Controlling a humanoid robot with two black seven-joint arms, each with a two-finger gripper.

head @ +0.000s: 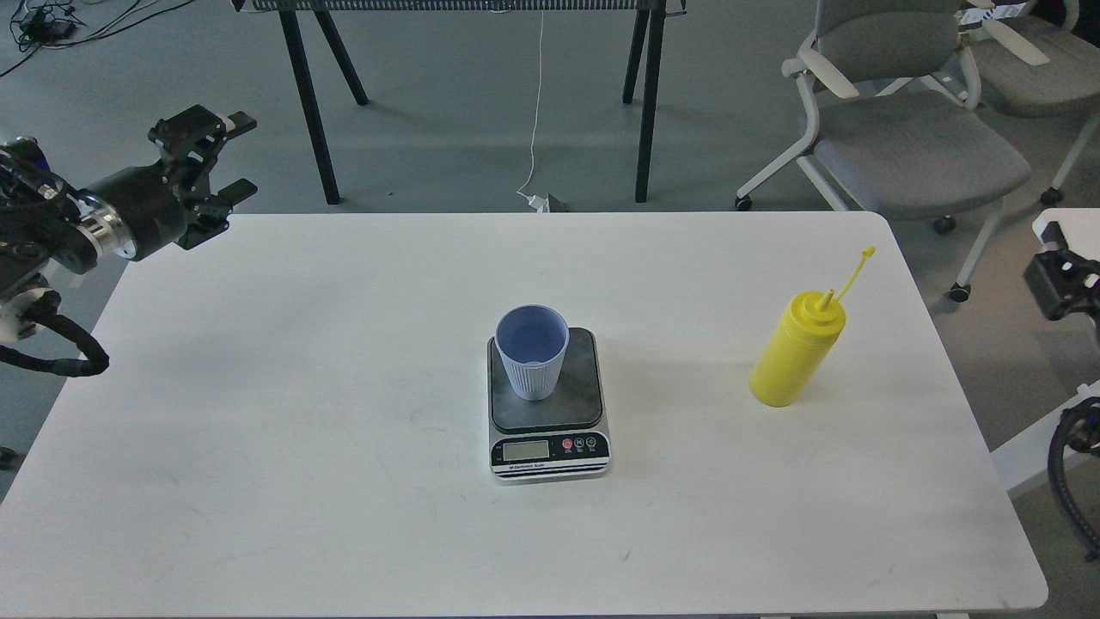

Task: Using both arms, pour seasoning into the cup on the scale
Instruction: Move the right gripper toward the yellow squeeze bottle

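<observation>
The pale blue ribbed cup stands upright on the dark plate of the scale at the table's middle. The yellow seasoning bottle stands upright on the right part of the table, its cap strap sticking up to the right. My left gripper is open and empty, hovering over the table's far left corner, far from the cup. Of my right arm only a black block shows at the right edge, off the table to the right of the bottle; its fingers cannot be made out.
The white table carries only the scale, cup and bottle. Grey office chairs stand behind the far right corner. Black trestle legs and a hanging white cable are behind the table.
</observation>
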